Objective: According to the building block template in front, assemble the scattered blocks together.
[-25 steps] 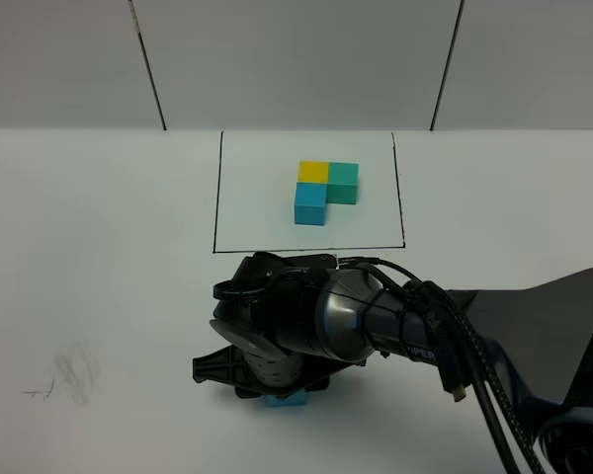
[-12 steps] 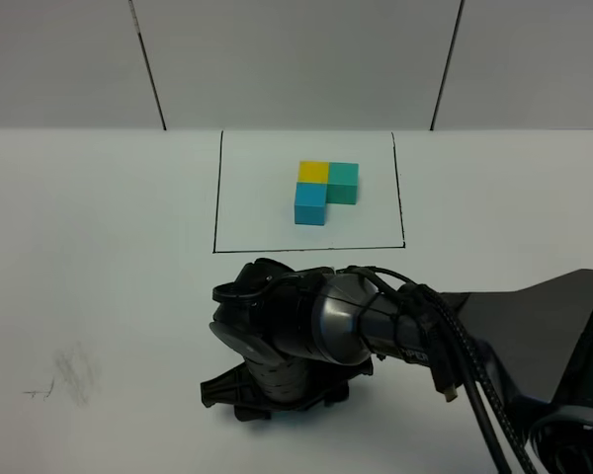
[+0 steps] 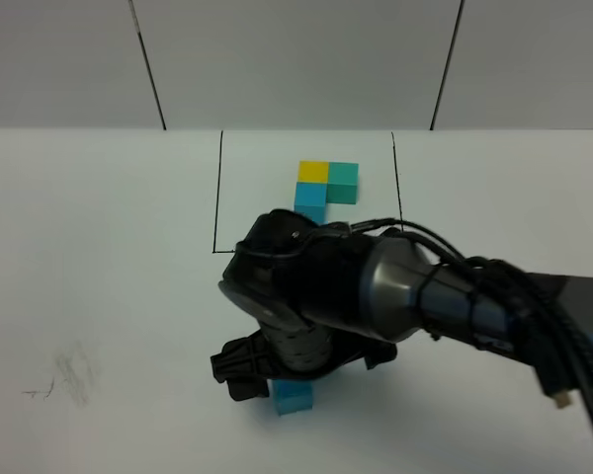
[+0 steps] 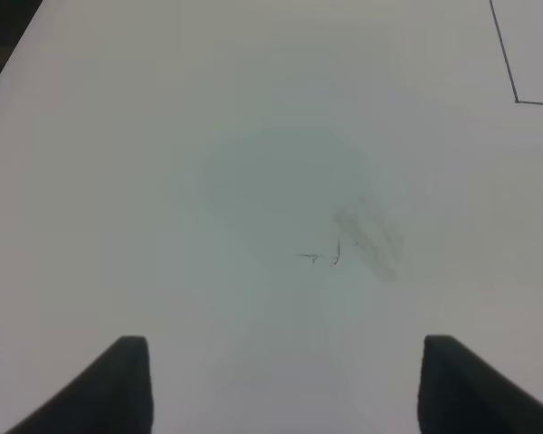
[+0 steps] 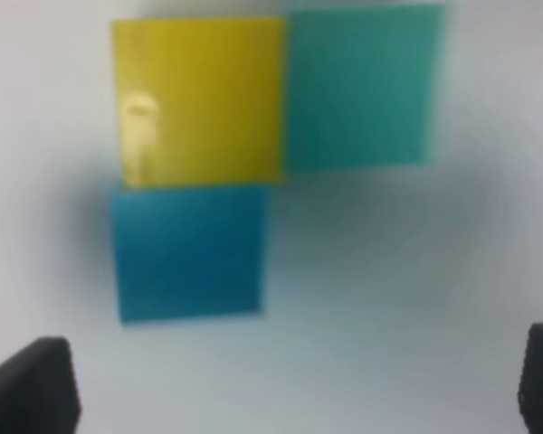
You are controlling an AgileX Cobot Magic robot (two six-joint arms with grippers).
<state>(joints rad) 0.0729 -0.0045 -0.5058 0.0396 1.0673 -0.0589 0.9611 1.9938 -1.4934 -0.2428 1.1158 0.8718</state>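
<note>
Lift-off is what I'm seeing: against the high view of half a second ago, my right arm is rising and swinging toward the far side, and its dark bulk is now covering the near edge of the black frame, where before it sat low over the near surface (image 3: 99, 296). A sky-blue cube (image 3: 293, 398) is peeking out again just beneath the wrist, resting on the surface; half a second ago it was hidden.

I'm reading that as a release and retreat. The right wrist view is showing the scattered blocks lying together: yellow cube (image 5: 199, 99) touching teal-green cube (image 5: 362, 86) side by side, and sky-blue cube (image 5: 188, 251) touching the yellow one, an L. That matches the building block template (image 3: 326, 185), whose trio is sitting inside the drawn rectangle at the far side, well apart from the arm's working spot. Assembly looks finished to me, or very nearly.

Right tool (image 5: 299, 384): I'm seeing only its two dark fingertips at the picture's corners, spread wide, with nothing between them and touching none of the cubes.

Left tool (image 4: 285, 384) is hanging over bare surface near a faint grey smudge (image 4: 366, 240), fingertips only partly open, carrying nothing.
</note>
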